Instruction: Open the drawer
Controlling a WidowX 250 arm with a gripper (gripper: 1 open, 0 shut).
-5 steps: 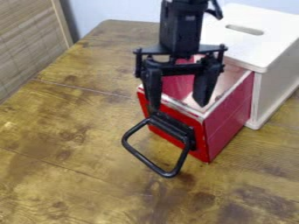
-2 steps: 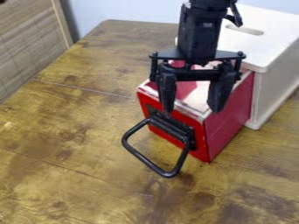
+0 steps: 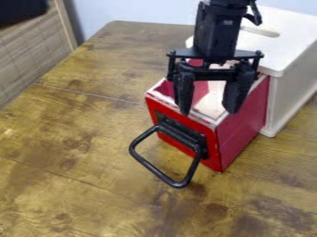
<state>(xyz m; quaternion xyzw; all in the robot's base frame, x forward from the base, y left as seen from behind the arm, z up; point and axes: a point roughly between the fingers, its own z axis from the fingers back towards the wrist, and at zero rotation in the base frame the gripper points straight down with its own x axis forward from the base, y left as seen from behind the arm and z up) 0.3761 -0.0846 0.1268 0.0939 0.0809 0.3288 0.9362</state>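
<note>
The red drawer [image 3: 242, 130] sticks out of a white cabinet housing [image 3: 287, 57] at the right of the wooden table. Its pale pink inside shows from above. A black plate [image 3: 186, 137] covers only the middle of its front, and a large black wire loop handle [image 3: 164, 157] lies forward on the table. My black gripper [image 3: 210, 98] hangs over the drawer's open top, pointing down. Its two fingers [image 3: 183, 93] stand wide apart with nothing between them, and their tips are level with the drawer's rim. It touches neither the handle nor the plate.
The white cabinet housing has a slot [image 3: 262, 31] in its top. A slatted wooden panel [image 3: 28, 46] stands at the far left beside the table. Bare wooden tabletop [image 3: 74, 157] lies left of and in front of the drawer.
The gripper has shifted right and a little away from the handle, over the drawer's open top. Its jaws stay wide. The drawer and handle have not moved.
</note>
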